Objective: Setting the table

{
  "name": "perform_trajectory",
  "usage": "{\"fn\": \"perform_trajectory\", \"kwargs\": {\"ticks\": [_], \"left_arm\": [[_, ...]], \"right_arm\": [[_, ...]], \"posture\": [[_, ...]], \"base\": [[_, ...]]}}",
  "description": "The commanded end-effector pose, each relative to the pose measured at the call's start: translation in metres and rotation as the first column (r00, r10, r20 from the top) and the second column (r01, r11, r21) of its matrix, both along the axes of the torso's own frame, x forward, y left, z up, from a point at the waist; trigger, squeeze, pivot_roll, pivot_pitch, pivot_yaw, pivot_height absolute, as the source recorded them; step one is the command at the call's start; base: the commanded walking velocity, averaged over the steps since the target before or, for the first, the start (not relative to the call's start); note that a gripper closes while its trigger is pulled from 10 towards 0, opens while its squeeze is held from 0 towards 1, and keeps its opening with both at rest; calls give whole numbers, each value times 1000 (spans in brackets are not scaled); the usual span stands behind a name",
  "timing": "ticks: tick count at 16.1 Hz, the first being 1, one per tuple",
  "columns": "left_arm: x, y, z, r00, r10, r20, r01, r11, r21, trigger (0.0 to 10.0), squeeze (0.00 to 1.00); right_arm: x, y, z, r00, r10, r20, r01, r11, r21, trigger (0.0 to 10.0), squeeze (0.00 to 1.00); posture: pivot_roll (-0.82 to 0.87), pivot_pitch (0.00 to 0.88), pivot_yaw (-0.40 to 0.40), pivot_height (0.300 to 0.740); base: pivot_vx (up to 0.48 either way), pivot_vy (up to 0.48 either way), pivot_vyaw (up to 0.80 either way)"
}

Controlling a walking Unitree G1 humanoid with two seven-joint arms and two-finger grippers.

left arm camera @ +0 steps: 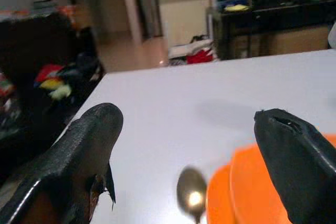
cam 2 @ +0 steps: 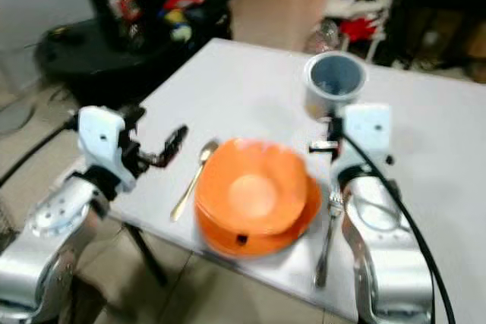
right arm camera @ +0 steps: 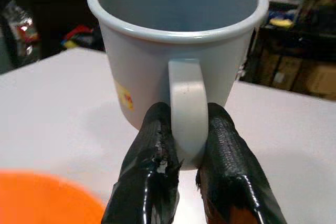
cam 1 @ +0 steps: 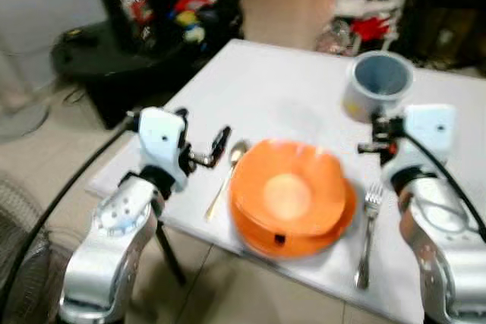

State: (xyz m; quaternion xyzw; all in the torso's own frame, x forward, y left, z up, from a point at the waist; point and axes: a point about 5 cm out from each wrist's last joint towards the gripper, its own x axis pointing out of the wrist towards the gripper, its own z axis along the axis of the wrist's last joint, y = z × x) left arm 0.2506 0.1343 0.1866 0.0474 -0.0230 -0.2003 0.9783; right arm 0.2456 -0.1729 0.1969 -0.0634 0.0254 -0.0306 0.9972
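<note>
White table (cam 1: pixel 273 89), square-ish, seen from above at its near edge. Centre front: an orange bowl (cam 1: pixel 288 187) nested on an orange plate (cam 1: pixel 262 237), the plate's rim showing beneath the bowl on the near side. A gold spoon (cam 1: pixel 225 180) lies just left of the plate, bowl end pointing away from the robot; a silver fork (cam 1: pixel 367 237) lies just right of the plate, tines pointing away. Grey mug (cam 1: pixel 378 83) is held upright above the table beyond the fork, toward the far right — a yellow mark on its side (too blurred to read). Right gripper (right arm camera: pixel 184 153) is clamped on the mug's handle (right arm camera: pixel 186 103), one black finger pressed to each side of it. Left gripper (left arm camera: pixel 194 156) hovers over the table's left edge beside the spoon, fingers spread wide with nothing between them. Behind the table: dark furniture (cam 1: pixel 152 43) with coloured clutter — red and yellow items, not identifiable.
</note>
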Motion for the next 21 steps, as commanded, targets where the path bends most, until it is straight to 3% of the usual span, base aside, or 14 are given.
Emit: {"fn": "perform_trajectory", "kwargs": {"ticks": [1, 8, 12, 18, 21], "left_arm": [[-1, 6, -2, 1000, 3, -15, -3, 1000, 17, 10000, 0], [-12, 4, 12, 974, -225, -16, 225, 973, 45, 10000, 0], [-27, 4, 21, 908, -408, -90, 411, 912, 8, 10000, 0], [-40, 0, 20, 840, -516, -168, 508, 856, -91, 10000, 0], [-40, 2, 20, 837, -511, -195, 504, 859, -86, 10000, 0]], "right_arm": [[0, 8, 0, 999, 45, -4, -45, 999, 12, 10000, 0], [6, -12, -20, 985, 60, -160, -51, 997, 63, 10000, 0], [10, -18, -37, 970, 94, -225, -69, 991, 118, 10000, 0], [12, -21, -58, 959, 97, -267, -61, 988, 143, 10000, 0], [16, -21, -61, 959, 106, -263, -69, 987, 146, 10000, 0]], "posture": [[-24, 0, 53, 740], [-27, 0, 56, 740], [-18, 0, 53, 740], [-10, 0, 59, 740], [-6, 0, 63, 740]], "base": [[266, 0, 0], [0, 0, 0], [0, 0, 0], [0, 0, 0], [0, 0, 0]]}}
